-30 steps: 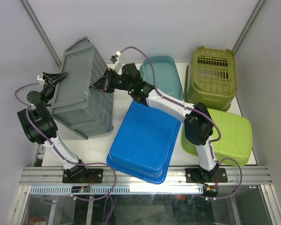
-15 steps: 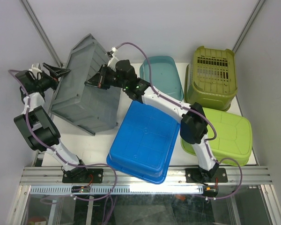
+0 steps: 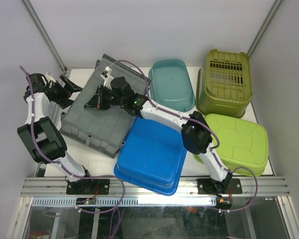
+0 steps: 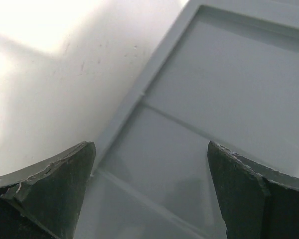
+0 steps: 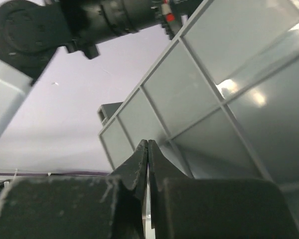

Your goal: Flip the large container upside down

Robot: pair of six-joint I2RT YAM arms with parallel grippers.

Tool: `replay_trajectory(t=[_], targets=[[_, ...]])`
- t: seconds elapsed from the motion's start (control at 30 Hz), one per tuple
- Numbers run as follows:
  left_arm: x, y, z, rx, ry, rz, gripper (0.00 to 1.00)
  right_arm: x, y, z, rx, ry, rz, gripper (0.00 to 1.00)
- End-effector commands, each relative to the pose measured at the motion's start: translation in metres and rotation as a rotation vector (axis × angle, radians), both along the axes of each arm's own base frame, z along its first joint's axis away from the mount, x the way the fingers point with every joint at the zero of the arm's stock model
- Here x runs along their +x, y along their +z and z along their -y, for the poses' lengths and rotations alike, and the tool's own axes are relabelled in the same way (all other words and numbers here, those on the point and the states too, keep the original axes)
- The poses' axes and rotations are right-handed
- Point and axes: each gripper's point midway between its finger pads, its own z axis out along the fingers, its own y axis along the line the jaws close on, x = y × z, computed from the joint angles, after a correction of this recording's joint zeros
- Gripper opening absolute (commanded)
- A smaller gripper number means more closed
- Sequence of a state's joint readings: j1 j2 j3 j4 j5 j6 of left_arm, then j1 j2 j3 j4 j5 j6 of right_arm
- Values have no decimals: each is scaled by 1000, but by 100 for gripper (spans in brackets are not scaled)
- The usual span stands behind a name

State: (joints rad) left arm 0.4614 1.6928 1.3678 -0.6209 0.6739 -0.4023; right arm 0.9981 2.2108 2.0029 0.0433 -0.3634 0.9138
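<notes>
Grey container [image 3: 100, 119] tipped over in the last second and is still coming down bottom-up at the far left of the surface [image 3: 97, 162], just beside the blue tub [image 3: 152, 154]. My left claw [image 3: 71, 85] let go, jaws wide apart. My right claw [image 3: 91, 103] is closed, pressing on the base. I judge the flip about done.

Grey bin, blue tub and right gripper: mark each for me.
Grey bin [image 3: 97, 124]: top view, middle of its ribbed upper face.
Blue tub [image 3: 152, 152]: top view, middle of its upper face.
Right gripper [image 5: 148, 149]: right wrist view, seam between the shut fingertips.
</notes>
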Motion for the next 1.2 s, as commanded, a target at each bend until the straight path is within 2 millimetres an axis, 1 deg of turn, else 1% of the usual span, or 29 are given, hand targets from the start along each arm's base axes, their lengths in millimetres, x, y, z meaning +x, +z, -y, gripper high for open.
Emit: replay_trajectory(t=[0.0,0.03,0.1,0.13,0.17,0.23,0.27,0.3,0.37,0.4,0.43,0.47,0.5,0.53,0.57,0.6,0.63,0.7,0.77,0.83,0.9,1.0,1.03,1.07,1.17], targets=[[1,56,-13,221,36,90,99,10,8,-1,11,-8,33,0],[3,61,-20,266,67,88,99,11,7,0,7,-8,33,0],[9,81,-24,321,80,122,99,11,8,1,4,-3,39,0],[12,90,-25,352,91,131,99,11,11,2,4,-4,40,2],[16,105,-27,391,98,154,99,11,14,4,-1,-4,64,22],[22,124,-28,456,113,174,99,13,26,8,-11,-9,109,44],[24,133,-26,485,115,178,99,13,35,12,-17,-16,135,55],[26,140,-22,513,118,179,99,14,43,16,-29,-26,163,59],[25,156,-6,582,108,195,99,19,58,32,-81,-72,230,67],[22,163,4,616,99,207,99,25,61,43,-131,-108,284,74],[18,169,17,637,87,223,99,31,64,58,-189,-158,322,79],[14,175,37,643,52,249,99,35,69,79,-257,-214,365,92],[8,179,50,631,29,269,99,44,70,101,-336,-286,403,98],[0,181,63,611,-5,287,99,52,66,124,-423,-356,431,99],[-8,183,75,587,-37,306,99,62,67,152,-506,-447,455,99],[-15,178,84,564,-57,307,99,70,65,181,-593,-527,470,99],[-27,184,88,556,-54,336,99,77,63,212,-673,-608,477,99],[-45,181,92,544,-59,349,99,85,61,278,-821,-782,473,100],[-62,178,94,560,-78,375,99,83,58,340,-940,-949,463,100],[-78,183,95,580,-93,417,99,73,57,390,-1013,-1067,451,100],[-91,187,94,596,-87,447,99,59,52,423,-1051,-1121,449,100],[-108,190,97,595,-84,493,99,39,45,457,-1055,-1184,437,99],[-110,189,96,593,-76,497,99,31,40,466,-1052,-1197,427,99],[-112,188,96,590,-70,498,99,26,40,473,-1031,-1212,418,99],[-117,181,99,584,-85,497,99,13,47,487,-958,-1250,408,99]])
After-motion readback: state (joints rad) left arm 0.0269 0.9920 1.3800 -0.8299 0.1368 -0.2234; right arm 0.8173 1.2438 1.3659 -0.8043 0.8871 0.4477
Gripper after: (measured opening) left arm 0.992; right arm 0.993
